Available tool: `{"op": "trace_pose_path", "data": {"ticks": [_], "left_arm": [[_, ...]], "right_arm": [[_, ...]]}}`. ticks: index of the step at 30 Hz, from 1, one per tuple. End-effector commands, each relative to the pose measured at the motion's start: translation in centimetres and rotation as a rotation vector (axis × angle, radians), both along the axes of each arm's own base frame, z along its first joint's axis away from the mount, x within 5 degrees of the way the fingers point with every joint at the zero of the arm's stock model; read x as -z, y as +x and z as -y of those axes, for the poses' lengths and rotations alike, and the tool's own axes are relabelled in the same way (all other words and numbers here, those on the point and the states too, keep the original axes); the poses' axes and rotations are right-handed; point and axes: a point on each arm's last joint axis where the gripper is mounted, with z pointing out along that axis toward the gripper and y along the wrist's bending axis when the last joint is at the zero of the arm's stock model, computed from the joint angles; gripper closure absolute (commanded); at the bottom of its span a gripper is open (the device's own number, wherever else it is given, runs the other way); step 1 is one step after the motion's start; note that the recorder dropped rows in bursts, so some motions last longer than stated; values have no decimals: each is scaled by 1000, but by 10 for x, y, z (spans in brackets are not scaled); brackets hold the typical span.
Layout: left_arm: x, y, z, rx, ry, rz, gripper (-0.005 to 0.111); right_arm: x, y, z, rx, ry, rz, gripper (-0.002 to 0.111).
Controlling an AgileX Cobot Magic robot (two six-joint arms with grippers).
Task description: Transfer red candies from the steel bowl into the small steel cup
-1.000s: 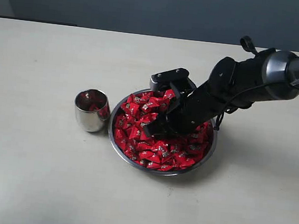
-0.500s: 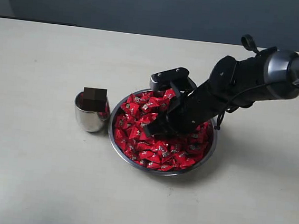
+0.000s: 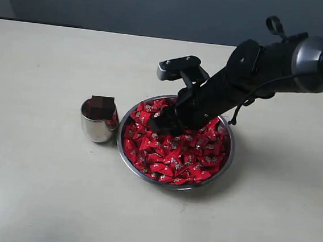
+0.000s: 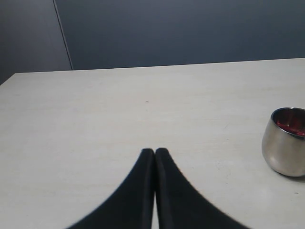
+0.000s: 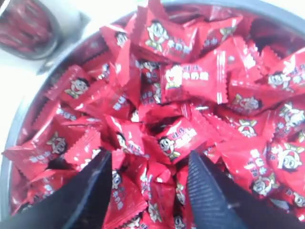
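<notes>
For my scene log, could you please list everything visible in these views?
red candies: many, red, heaped in the steel bowl, some in the small steel cup
steel bowl: one, silver, mid-table
small steel cup: one, silver, close beside the bowl
table: one, pale beige, under everything
wall: one, dark blue-grey, behind
left gripper: one, black, shut, over bare table
right gripper: one, black, open, over the bowl's candies

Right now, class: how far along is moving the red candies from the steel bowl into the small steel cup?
Done: some red candies lie in the small steel cup. In hand: the right gripper hangs open over the steel bowl, gripping nothing. Left: the bowl is heaped full.
</notes>
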Motion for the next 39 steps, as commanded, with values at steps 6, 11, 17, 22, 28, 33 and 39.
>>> {"op": "trace_pose_path", "data": {"ticks": [6, 11, 17, 22, 28, 33, 39], "left_arm": [[1, 0, 0, -1, -3, 3, 106], [1, 0, 0, -1, -3, 3, 106], [1, 0, 0, -1, -3, 3, 106], [1, 0, 0, -1, -3, 3, 106], [1, 0, 0, -1, -3, 3, 106], [1, 0, 0, -1, -3, 3, 106], [1, 0, 0, -1, -3, 3, 106]], "right_arm": [[-6, 0, 1, -22, -22, 3, 61], [-6, 0, 1, -22, -22, 3, 61], [-2, 1, 1, -27, -32, 0, 61], [2, 1, 1, -27, -39, -9, 61], [2, 1, 1, -32, -44, -7, 61], [3, 0, 2, -46, -55, -15, 61], [16, -1, 2, -52, -81, -58, 61]]}}
